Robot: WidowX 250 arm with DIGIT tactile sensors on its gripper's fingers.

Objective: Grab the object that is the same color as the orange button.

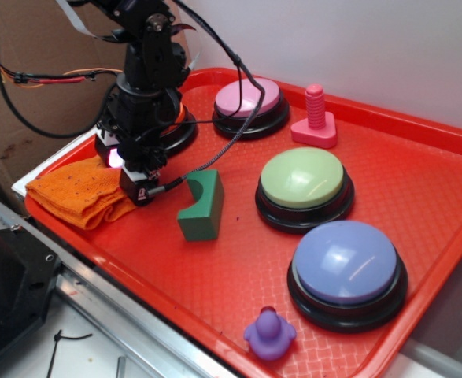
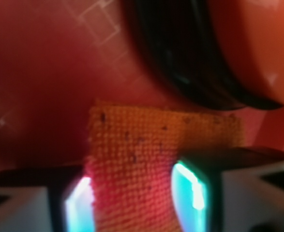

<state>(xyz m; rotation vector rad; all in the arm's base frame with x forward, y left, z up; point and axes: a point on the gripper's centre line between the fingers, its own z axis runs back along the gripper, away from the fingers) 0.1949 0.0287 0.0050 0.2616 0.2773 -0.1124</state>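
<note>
So the orange rag (image 1: 79, 193) sits at the near left corner of the red tray (image 1: 419, 197), folded into a soft little stack, right next to the orange button (image 1: 181, 120), which is mostly hidden behind the arm in the exterior view. The pincer (image 1: 138, 183) is down at the rag's right edge, and in the wrist view the fuzzy, dark-specked cloth (image 2: 146, 159) runs up between the two glowing fingers (image 2: 192, 186), which sit tight against it on both sides, so I'd say it's clamped on the rag. Handling-wise it looks super light and floppy, not slippery, nothing to break. It'll probably sag and unfold when lifted, so pinching through a folded edge, several layers at once, seems the safest hold.
</note>
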